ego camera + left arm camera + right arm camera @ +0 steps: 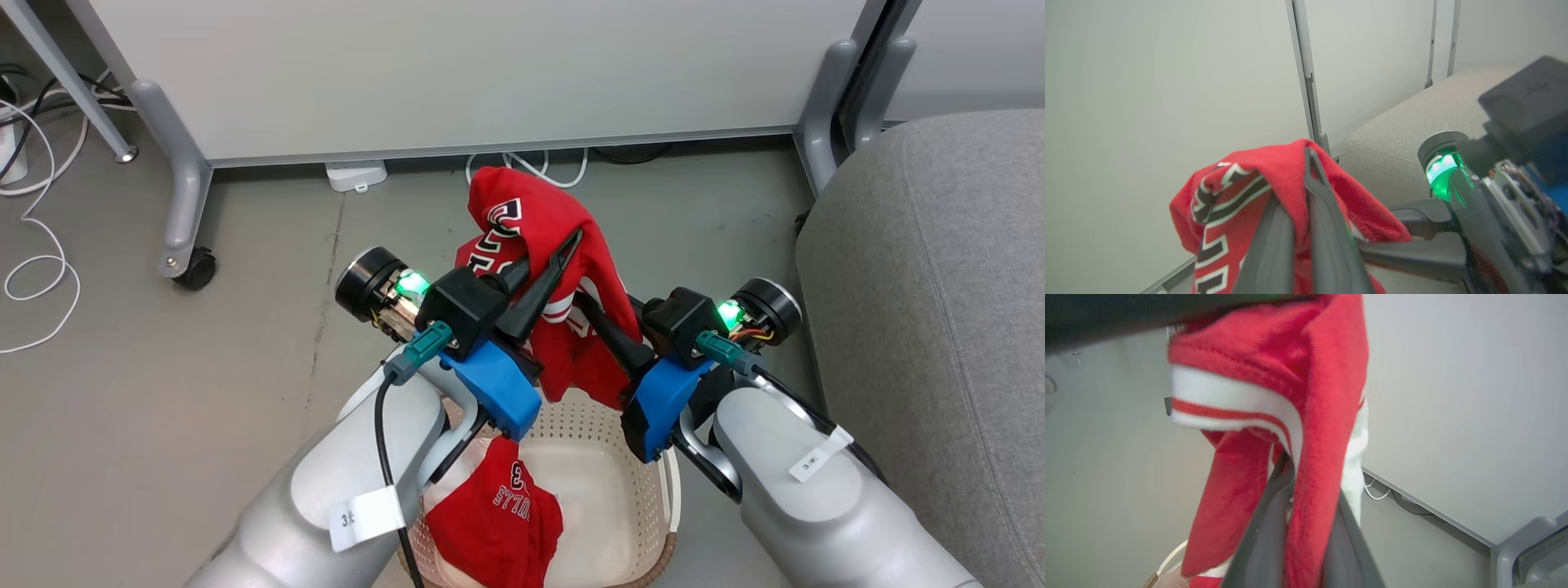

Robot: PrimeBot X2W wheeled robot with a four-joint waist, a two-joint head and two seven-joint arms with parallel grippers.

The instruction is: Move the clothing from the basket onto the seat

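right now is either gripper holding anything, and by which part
Both hold the same red jersey, hanging above the basket: the left gripper pinches a fold beside the black-and-white lettering, the right gripper pinches fabric by the white striped trim.

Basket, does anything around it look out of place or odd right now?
Nothing spilled or damaged. One red jersey hangs bunched above the basket, pinched by the left gripper and right gripper; a second jersey lies crumpled inside.

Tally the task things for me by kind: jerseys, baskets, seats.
Red jerseys: 2 (lifted jersey held up over the basket, second jersey lying inside it)
Baskets: 1
Grey seat: 1
Total: 4
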